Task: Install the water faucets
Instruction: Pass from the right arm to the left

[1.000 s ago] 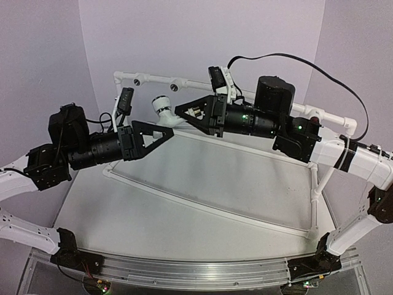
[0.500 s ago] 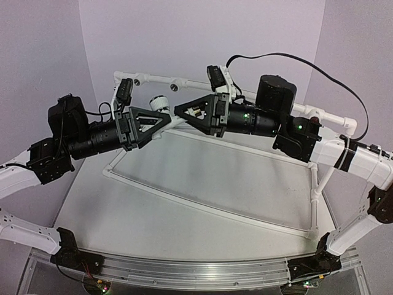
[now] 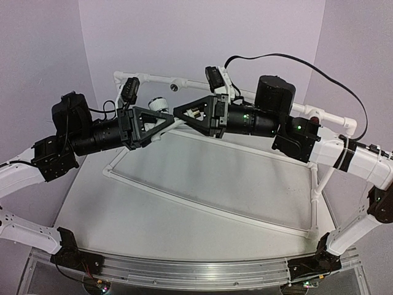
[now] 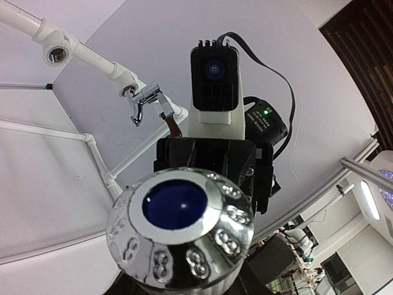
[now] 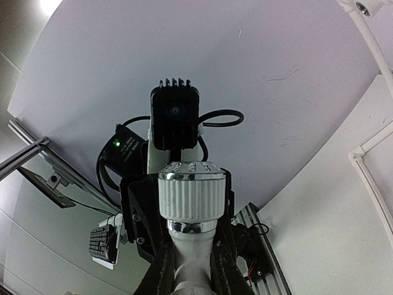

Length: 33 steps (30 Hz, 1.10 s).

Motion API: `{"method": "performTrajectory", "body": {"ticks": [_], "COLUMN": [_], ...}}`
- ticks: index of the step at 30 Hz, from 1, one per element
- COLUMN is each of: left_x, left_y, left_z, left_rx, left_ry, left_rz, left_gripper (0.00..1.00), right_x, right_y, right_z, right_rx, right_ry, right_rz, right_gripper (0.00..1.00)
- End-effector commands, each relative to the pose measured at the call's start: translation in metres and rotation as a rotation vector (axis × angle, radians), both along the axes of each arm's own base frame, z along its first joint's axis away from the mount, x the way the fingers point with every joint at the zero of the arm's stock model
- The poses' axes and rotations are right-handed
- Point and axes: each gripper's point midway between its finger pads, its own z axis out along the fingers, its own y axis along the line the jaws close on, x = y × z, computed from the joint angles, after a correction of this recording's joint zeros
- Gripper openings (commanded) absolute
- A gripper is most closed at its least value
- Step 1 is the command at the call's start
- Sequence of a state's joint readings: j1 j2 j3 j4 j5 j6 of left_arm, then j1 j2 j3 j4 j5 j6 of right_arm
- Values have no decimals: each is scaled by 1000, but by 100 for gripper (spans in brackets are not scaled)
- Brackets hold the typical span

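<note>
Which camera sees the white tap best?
Right wrist: the white tap fills the middle, with its ribbed knob and body showing. Left wrist shows only its blue-capped end; the top view shows just a small bit.

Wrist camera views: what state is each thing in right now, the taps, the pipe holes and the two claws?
white faucet: held in mid-air, not installed.
right gripper: shut on the white faucet.
left gripper: at the white faucet's knob end; grip unclear.
silver faucet: mounted on the pipe frame.
tee socket: empty.
</note>
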State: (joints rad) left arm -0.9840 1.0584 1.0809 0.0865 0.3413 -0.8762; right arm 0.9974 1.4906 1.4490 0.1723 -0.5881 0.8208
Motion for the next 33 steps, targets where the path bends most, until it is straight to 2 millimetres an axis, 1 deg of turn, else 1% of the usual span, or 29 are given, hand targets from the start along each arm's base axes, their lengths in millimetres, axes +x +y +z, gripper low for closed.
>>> {"method": "performTrajectory", "body": {"ticks": [1,3,5,7,8,9,10,12,14,17,21,23,25,30,32,33], "left_x": [-4,-3,-1,0,1,1,4,8,10,8,4,4,7,10,10,11], "left_y": [9,9,9,11,13,15,18,23,25,22,14,11,9,5,5,6], "left_z": [33,33,29,27,25,21,18,11,7,8,19,22,19,17,16,16], "left_rx": [-105,-113,-109,-107,-102,-97,-94,-82,-71,-65,-72,-75,-70,-66,-66,-66], "left_ry": [-40,-28,-18,-26,-35,-39,-45,-62,-77,-97,-114,-111,-97,-73,-71,-71], "left_rz": [-23,-31,-30,-17,-4,8,34,74,92,79,27,19,21,12,16,19], "left_gripper": [30,31,37,50,59,69,74,80,82,83,78,74,70,52,47,47], "right_x": [-6,-6,-5,-3,-1,4,10,20,24,23,24,25,25,24,24,23], "right_y": [0,0,1,0,-1,-3,-5,-8,-6,0,4,5,7,8,7,7], "right_z": [28,27,25,25,25,26,24,21,17,14,8,7,7,5,5,5], "right_rx": [82,79,76,76,78,80,75,69,64,59,49,47,46,41,40,40], "right_ry": [-51,-49,-47,-45,-42,-32,-9,38,79,111,124,127,127,123,120,120], "right_rz": [27,27,23,7,-9,-36,-75,-135,-148,-122,-116,-115,-106,-100,-100,-100], "right_gripper": [0,0,0,0,0,0,0,0,0,0,0,0,0,0,0,0]}}
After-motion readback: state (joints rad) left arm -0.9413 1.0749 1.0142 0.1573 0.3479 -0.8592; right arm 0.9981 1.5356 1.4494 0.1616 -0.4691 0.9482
